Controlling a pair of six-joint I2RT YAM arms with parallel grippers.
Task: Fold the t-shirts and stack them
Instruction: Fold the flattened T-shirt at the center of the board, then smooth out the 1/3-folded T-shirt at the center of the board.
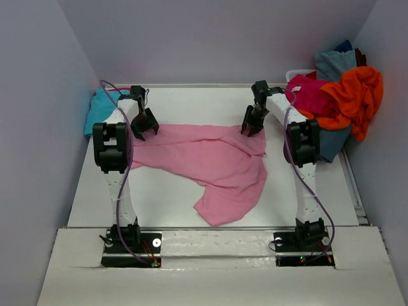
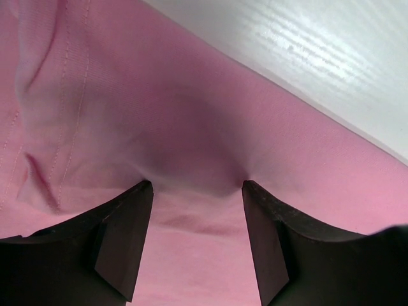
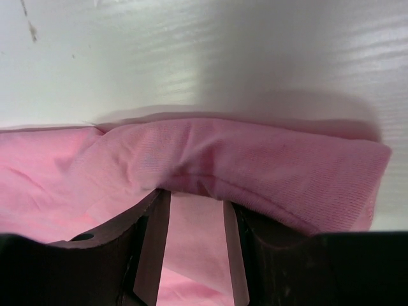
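Pink t-shirt (image 1: 210, 159) fold covers the right pincer (image 3: 194, 191) tips, grip unclear.

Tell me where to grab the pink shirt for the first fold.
Probably its far edge, one pinch near each end, coming straight down from above. The pink shirt lies rumpled and partly folded over itself on the table, and that edge runs fairly straight left to right, while the near side trails into a crooked tail. The left gripper and right gripper stand at those ends.

Turquoise t-shirt (image 1: 95, 111) partly hidden behind the left arm (image 1: 113, 148)
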